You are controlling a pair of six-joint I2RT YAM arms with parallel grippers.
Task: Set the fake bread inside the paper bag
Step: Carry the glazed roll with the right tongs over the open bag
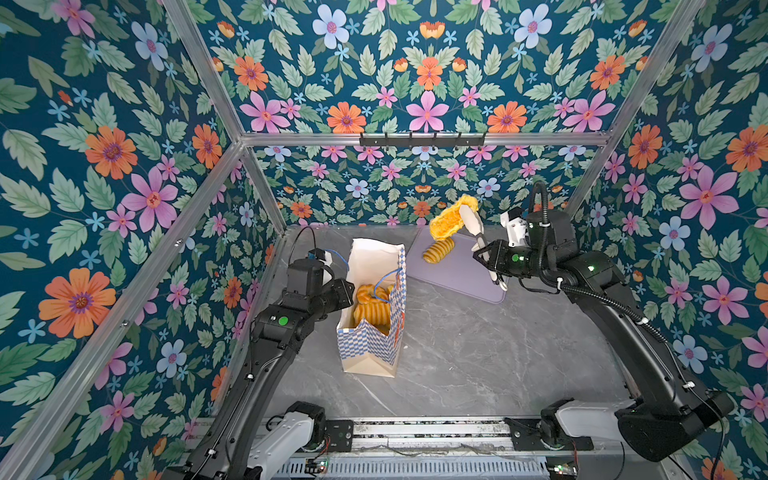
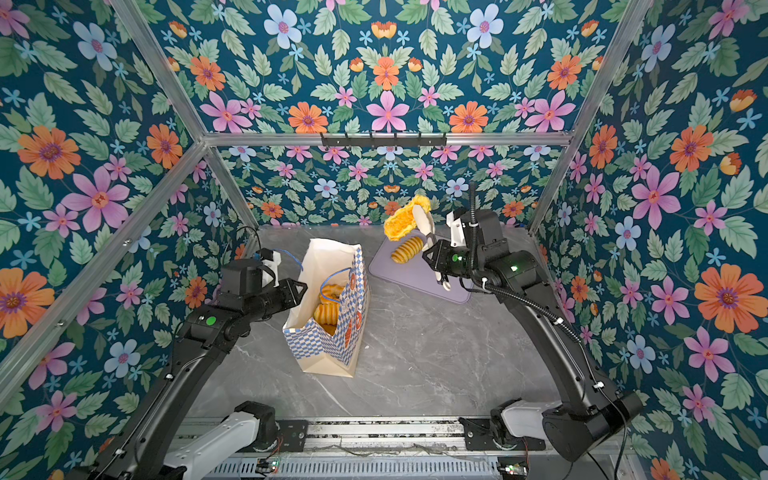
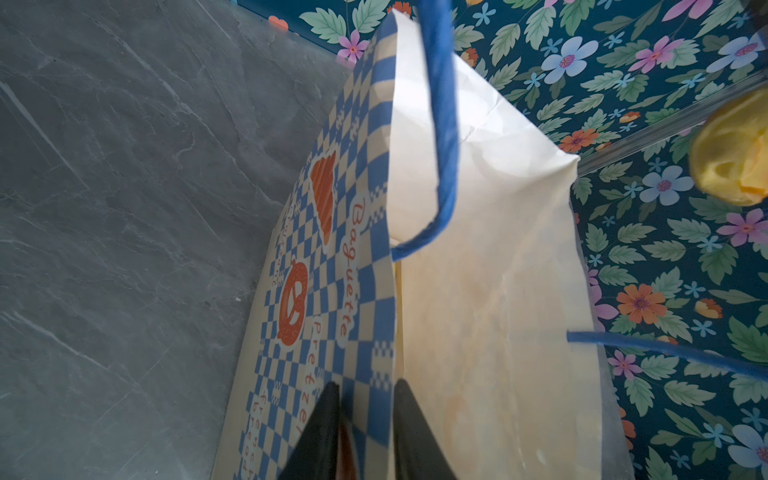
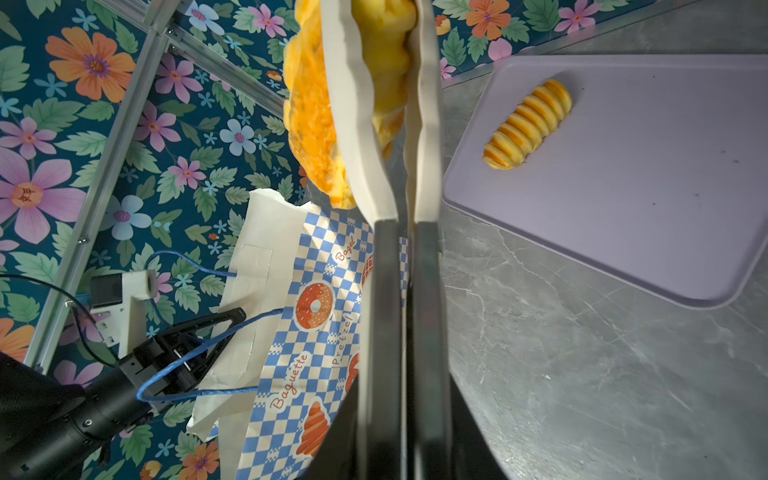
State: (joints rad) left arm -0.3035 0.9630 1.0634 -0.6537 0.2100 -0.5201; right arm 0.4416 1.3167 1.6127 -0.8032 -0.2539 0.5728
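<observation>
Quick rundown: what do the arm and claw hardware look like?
Left arm and right arm: black, white base links, green lights. Right carries black corrugated conduit, white ties. Left claw: black triangular fingers. Right claw: black, cream wavy finger extensions. White wrist-camera mounts.

Inside the paper bag (image 1: 365, 353), the stored pastries (image 1: 371, 309) are partly covered by the bag walls in both top views; their number cannot be determined. At the bag's rim, the fingers of the left gripper (image 3: 365, 388) are cut off by the picture edge in the left wrist view, and contact with the wall between them cannot be confirmed. Beyond the bag, the held pastry (image 3: 731, 153) appears blurred and cropped in that view. The pads of the right gripper (image 1: 466, 215) cover its middle; in the right wrist view both pads and pastry run past the picture edge.
</observation>
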